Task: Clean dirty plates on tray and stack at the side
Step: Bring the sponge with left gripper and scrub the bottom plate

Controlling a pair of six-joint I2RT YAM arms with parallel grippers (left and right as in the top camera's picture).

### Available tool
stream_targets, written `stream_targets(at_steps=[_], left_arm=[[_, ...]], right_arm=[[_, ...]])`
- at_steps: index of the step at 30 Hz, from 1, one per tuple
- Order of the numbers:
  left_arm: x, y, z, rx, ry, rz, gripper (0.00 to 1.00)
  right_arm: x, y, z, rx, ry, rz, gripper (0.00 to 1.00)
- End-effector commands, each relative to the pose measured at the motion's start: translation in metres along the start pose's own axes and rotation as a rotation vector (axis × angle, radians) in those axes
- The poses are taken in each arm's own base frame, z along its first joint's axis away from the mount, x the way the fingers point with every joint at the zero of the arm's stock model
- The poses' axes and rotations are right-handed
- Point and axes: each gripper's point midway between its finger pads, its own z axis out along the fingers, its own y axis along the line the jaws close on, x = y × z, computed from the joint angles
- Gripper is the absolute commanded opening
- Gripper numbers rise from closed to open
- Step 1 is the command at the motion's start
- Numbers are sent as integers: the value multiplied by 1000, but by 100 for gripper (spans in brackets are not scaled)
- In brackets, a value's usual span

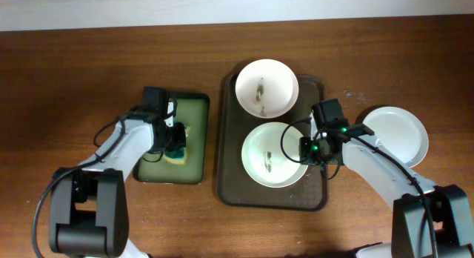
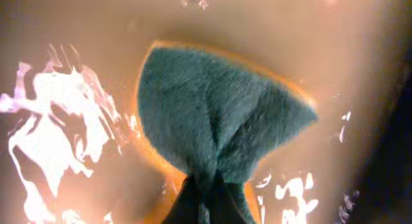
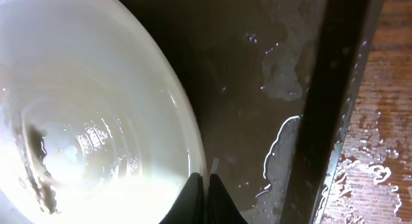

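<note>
Left end effector [image 1: 175,139] is down on the small green tray [image 1: 194,113], clenched on the sponge [image 1: 178,148]. The left wrist view shows the fingertips pinching the sponge [image 2: 219,114] into a fold, its green face up and an orange edge showing around it.

Over to the right: the right end effector [image 1: 307,149] sits at the right edge of the near plate [image 1: 259,143]. Close up, its fingers [image 3: 193,198] are closed together on that plate's [image 3: 96,89] rim. There's a dark smudge [image 3: 32,140] in the plate's centre.

Both that plate and the far plate [image 1: 278,76] sit on the big brown tray [image 1: 231,139], rims almost meeting; whether they touch, I cannot tell. Only a narrow wet strip of tray floor [image 3: 257,121] separates the near plate from the raised tray edge [image 3: 328,121], tight on that side.

The third plate [image 1: 396,134] lies on the counter [image 1: 74,80] just right of the tray, apart from it. Open counter on the far left and along the near side. Water drops [image 3: 367,172] on the wood beyond the tray edge.
</note>
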Motion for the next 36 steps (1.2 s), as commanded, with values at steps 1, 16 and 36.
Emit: stream_targets(at_steps=[1, 16, 36], left_arm=[[-27, -30, -42, 89, -19, 46, 0], [40, -252, -6, 515, 149, 181, 0], [49, -211, 38, 111, 163, 304, 0]], right_arm=[[-2, 3, 0, -5, -1, -21, 4], [-2, 3, 1, -1, 0, 182, 4], [-2, 3, 1, -1, 0, 189, 4]])
